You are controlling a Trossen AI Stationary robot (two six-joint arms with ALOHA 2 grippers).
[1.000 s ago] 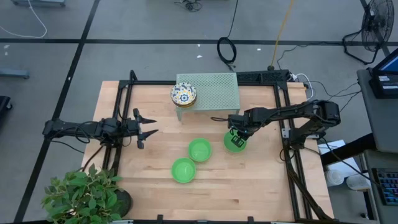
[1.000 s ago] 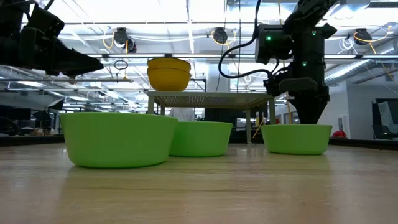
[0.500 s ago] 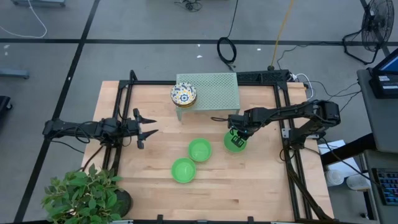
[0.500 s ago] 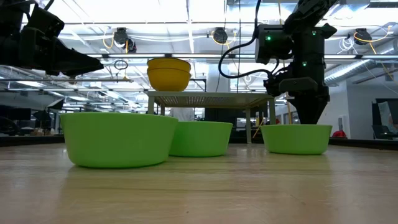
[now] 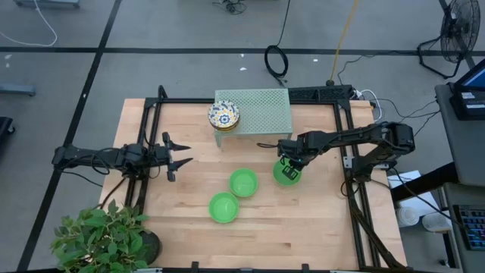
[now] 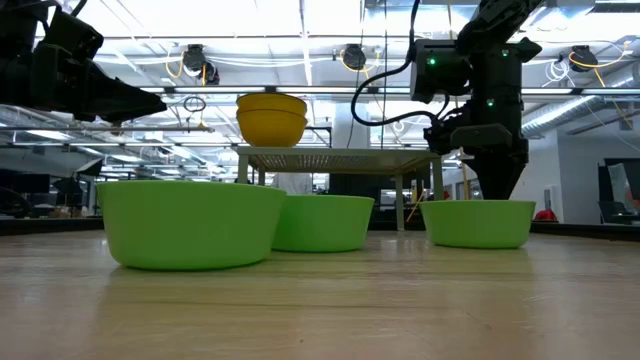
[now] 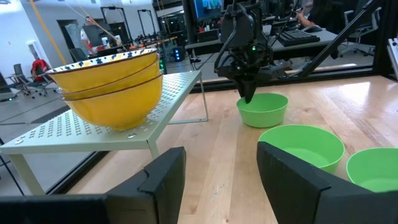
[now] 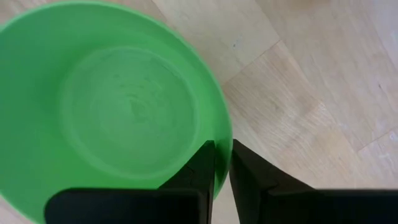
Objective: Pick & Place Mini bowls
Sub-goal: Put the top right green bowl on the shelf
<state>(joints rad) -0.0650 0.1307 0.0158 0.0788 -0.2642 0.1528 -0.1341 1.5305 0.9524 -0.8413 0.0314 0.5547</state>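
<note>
Currently I find three green bowls on the table: the nearest green bowl (image 5: 223, 207) sits toward the near edge, the middle green bowl (image 5: 243, 183) lies just beyond it to the right, and the right-hand green bowl (image 5: 286, 172) stands farther right again, apart from the other two. My right gripper (image 5: 290, 171) is down on that right-hand bowl; the right wrist view shows its fingers (image 8: 205, 169) nearly together with the bowl's rim wall between them, one finger inside and one outside, so I judge it pinched on the rim, the bowl resting on the wood. My left gripper (image 5: 182, 155) hovers at the left side of the table, partly open and holding nothing, well apart from every bowl. Farther back, the mesh rack (image 5: 261, 110) carries the stack of patterned bowls (image 5: 223, 115) on its left end. The relation that matters: the rack lies directly beyond the gripped bowl, slightly left, and the right arm is clearly nearer to it. I judge the next move a lift, then a carry away toward the rack's free right portion.
</note>
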